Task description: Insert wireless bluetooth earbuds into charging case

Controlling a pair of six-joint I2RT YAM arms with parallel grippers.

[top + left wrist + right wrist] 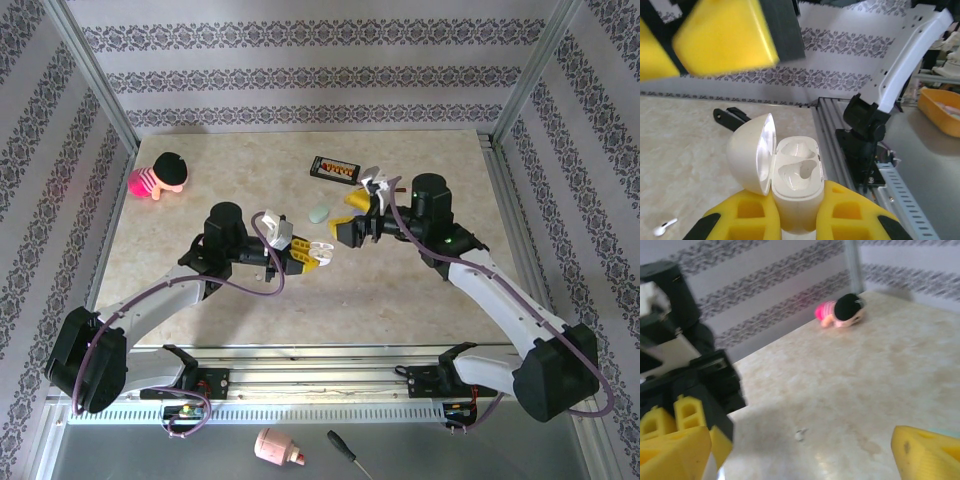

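nearest: left end effector (797,222) clamped shut on the case (797,175), gripped low on the body. lid (752,152) swung open to the left, both wells facing up.

wells: white on white. can't tell whether either one holds a bud. the left wrist view cuts off the case bottom, so how deep my grip sits is unclear.

just above the case: right end effector (347,218), fingers spread wide, nothing between them. its yellow pads blur across the top of the left wrist view, so its distance from the lid is hard to judge.

risks, my judgement:
- open lid stands proud. a careless pass by my right fingers could knock it shut or twist the case in the grip.
- case is smooth and rounded and could rotate if pushed off-centre.
- wells are shaped, so a bud set in turned the wrong way would likely sit high or pop out.

further out: one loose bud (664,228) lies on the worktop (685,140) by itself, well apart from the case. it's tiny and pale against pale stone, easy to misjudge and easy to flick away with a pad edge. can't read which way it is turned.

far: mint piece (318,214) near my right wrist, too small to make out. board (335,168) and doll (160,175) at the back, well clear.
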